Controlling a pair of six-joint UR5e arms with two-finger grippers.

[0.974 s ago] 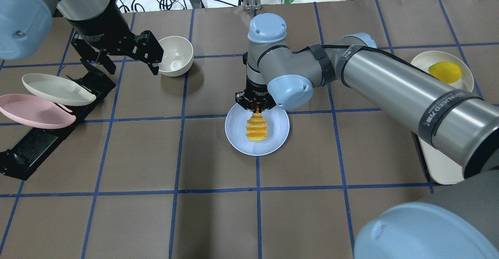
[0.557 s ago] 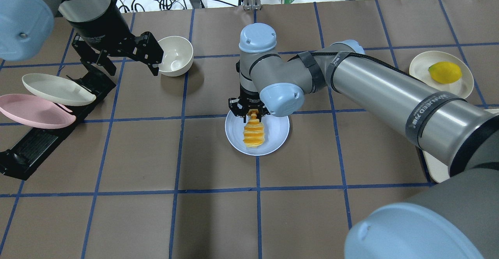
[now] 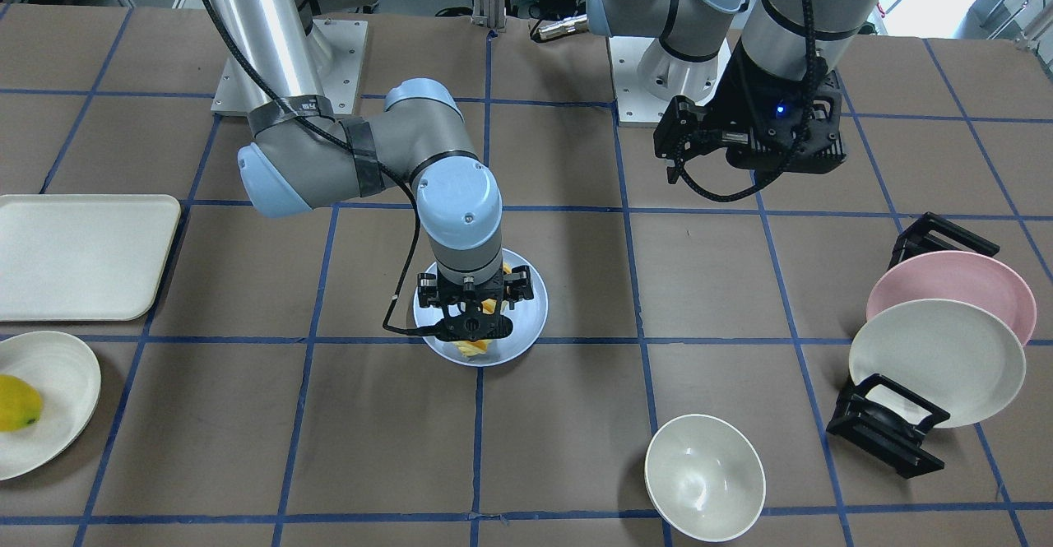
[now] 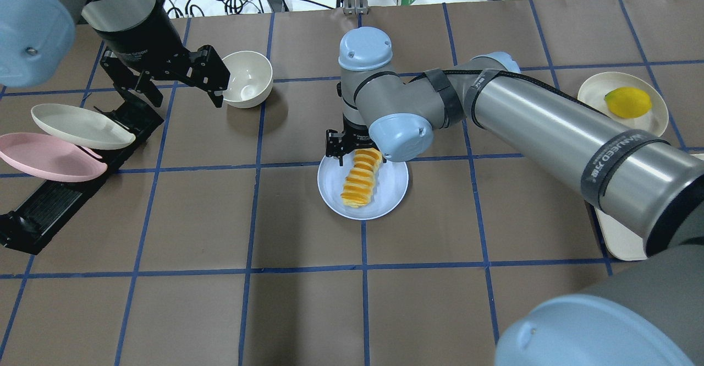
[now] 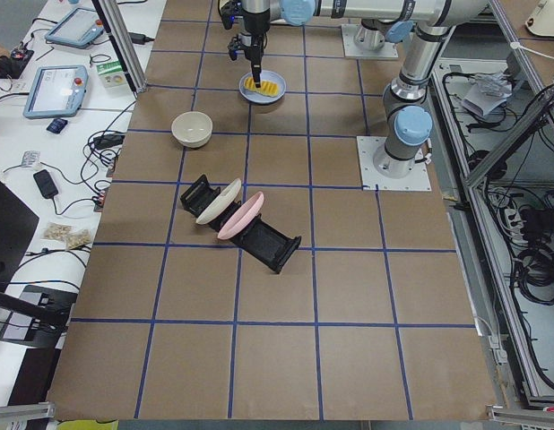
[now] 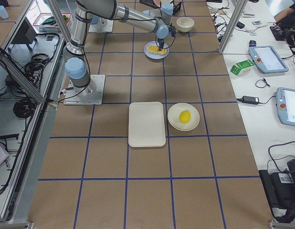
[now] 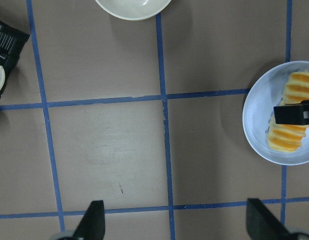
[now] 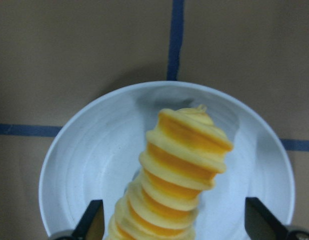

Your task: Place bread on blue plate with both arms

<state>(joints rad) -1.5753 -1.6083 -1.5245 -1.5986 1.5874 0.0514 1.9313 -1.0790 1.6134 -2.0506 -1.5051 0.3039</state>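
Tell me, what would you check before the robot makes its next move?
1. The bread lies flat on the blue plate: ok.
2. The bread sits inside the plate's rim: ok.
3. The right end effector is open, not clamping the bread: ok.
4. The left end effector is open, empty and away from the plate: ok.
5. The left end effector's clearance from the white bowl: ok.
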